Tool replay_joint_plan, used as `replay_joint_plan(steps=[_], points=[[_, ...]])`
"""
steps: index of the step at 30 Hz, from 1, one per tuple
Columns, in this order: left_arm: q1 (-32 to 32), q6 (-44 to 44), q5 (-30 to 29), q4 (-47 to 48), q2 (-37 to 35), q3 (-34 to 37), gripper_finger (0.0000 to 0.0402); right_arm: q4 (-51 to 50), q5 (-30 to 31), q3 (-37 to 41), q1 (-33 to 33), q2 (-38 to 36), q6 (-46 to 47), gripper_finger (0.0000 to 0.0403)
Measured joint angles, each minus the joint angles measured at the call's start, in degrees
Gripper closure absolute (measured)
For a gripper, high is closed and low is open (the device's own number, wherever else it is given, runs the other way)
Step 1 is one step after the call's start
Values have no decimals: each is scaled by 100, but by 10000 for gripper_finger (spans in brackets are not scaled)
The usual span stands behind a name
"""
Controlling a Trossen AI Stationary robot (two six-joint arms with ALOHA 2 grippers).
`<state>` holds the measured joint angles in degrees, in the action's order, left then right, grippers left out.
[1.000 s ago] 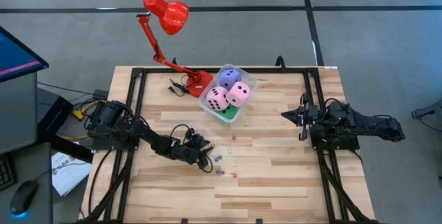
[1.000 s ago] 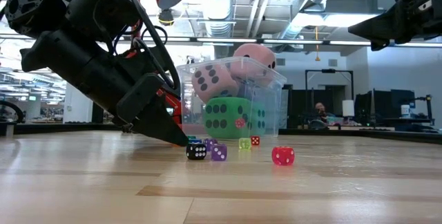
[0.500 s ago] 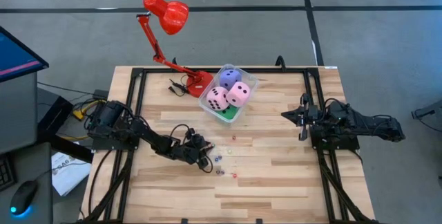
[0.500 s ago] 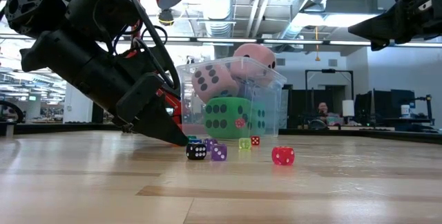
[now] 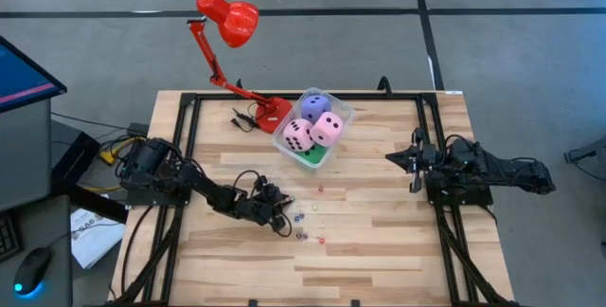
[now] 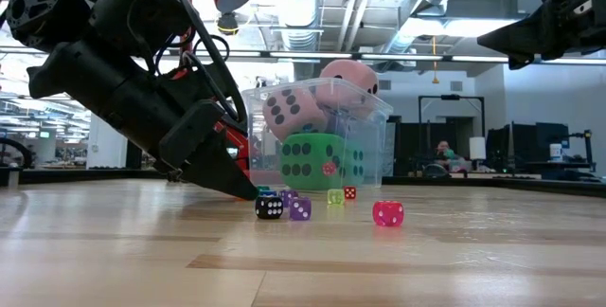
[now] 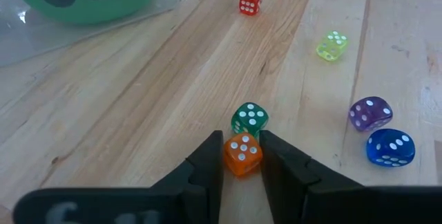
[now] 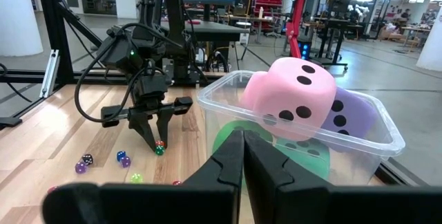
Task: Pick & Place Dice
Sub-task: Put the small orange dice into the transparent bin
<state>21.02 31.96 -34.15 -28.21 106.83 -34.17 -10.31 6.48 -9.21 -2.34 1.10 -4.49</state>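
Small dice are too tiny for us to tell apart from above; we see them only as coloured specks on the wooden table (image 5: 379, 241). From the left, the left arm reaches low across the boards, bent down so that the left gripper (image 7: 242, 156) comes to the table among the small dice. In its wrist view we see its fingers (image 7: 205, 163) narrowly closed on an orange die (image 7: 242, 155), one finger on each side. A green small die (image 7: 249, 119) touches the orange one just ahead of the tips. In the low view the gripper's tips are hidden behind the black die (image 6: 269, 207), and the orange die does not show there.

Further on we see a purple die (image 7: 370, 113) and a blue die (image 7: 391, 147) close together, a yellow-green die (image 7: 332, 45) and a red die (image 7: 250, 1) nearer the tub. A pink-red die (image 6: 386, 213) lies alone on the near side.

Behind them stands the clear tub (image 5: 339, 111), with a red lamp (image 5: 230, 18) beside it. In it we see two pink cubes (image 5: 312, 131) on top, a purple cube (image 5: 315, 105) behind them and a green cube (image 6: 311, 161) underneath, mostly covered from above.

At the right, the right arm waits over the table's right edge, stretched level and pointing toward the tub. The right gripper (image 8: 242, 153) has its fingers pressed together, holding nothing.
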Motion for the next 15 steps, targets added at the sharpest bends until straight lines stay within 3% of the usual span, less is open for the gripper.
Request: replay_joint_plan(steps=[8, 15], points=[[2, 0, -4, 4, -6, 0, 330, 0, 0, -2, 1, 0, 0, 394], [-3, -6, 160, 246, -464, 39, 330, -4, 0, -2, 1, 0, 0, 394]])
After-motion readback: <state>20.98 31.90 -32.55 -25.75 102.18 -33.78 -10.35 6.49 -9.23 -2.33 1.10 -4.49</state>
